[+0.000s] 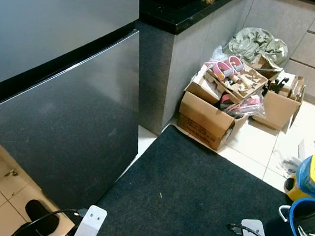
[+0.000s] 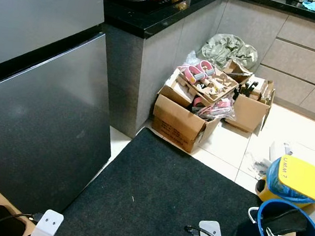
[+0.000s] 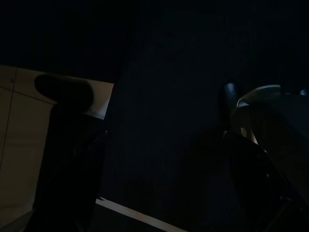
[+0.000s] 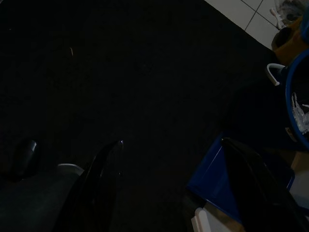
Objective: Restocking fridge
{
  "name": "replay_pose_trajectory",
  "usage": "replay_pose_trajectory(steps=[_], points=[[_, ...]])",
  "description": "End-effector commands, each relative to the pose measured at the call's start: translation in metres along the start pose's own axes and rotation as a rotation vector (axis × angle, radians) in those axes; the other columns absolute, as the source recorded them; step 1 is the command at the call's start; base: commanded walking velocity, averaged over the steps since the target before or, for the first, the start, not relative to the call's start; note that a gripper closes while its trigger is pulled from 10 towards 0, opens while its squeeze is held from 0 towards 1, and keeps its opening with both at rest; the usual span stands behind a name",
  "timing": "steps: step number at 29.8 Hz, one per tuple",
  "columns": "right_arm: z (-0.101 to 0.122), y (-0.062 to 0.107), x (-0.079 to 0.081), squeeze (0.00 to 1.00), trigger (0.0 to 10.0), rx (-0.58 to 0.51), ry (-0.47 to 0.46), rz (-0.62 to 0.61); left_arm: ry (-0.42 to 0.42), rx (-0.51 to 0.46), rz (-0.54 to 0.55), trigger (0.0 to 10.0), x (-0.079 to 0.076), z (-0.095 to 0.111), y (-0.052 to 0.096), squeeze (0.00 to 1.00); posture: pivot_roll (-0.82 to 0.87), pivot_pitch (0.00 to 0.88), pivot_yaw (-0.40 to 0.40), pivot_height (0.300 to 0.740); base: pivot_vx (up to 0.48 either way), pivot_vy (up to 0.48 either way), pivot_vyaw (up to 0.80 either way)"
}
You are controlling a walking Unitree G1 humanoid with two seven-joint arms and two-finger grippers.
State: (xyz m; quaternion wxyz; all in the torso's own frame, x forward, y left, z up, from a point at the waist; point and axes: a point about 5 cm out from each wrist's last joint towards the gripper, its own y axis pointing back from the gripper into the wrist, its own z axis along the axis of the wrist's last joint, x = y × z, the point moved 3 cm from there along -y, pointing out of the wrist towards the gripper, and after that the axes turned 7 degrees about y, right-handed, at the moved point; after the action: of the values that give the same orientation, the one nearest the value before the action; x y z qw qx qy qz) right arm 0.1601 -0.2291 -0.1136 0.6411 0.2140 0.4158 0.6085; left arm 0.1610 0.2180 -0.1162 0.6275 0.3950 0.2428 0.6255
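A tall grey fridge (image 1: 62, 125) stands at my left with both doors shut, a black seam dividing the upper door (image 1: 44, 18) from the lower one. My two arms hang idle low in front of me over the black mat (image 1: 195, 194). The left gripper (image 3: 149, 125) shows dimly in the dark left wrist view, fingers spread and nothing between them. In the right wrist view the right gripper (image 4: 173, 142) is open above the mat, with nothing held.
A black counter with a cooktop (image 2: 146, 5) adjoins the fridge. Open cardboard boxes (image 1: 207, 120) of clutter and a green bag (image 1: 256, 44) sit against the cabinets. At my right are a blue bucket (image 2: 286, 231) and a yellow-lidded container (image 2: 297, 179).
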Motion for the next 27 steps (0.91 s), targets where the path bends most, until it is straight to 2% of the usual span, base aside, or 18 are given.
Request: replay_pose_trajectory(steps=[1,27], points=[[-0.0055,0.0015,-0.0013,0.0,10.0,0.015,-0.001,-0.006,-0.008,0.03,-0.005,10.0,-0.0026,-0.0083,0.0017,0.0,-0.08,0.05,-0.05,0.74,0.0,0.0,0.0],[-0.0067,0.0016,-0.0017,0.0,10.0,0.023,0.009,-0.009,-0.014,0.071,-0.001,10.0,-0.0027,-0.0182,0.004,0.0,-0.08,0.05,-0.051,0.74,0.0,0.0,0.0]])
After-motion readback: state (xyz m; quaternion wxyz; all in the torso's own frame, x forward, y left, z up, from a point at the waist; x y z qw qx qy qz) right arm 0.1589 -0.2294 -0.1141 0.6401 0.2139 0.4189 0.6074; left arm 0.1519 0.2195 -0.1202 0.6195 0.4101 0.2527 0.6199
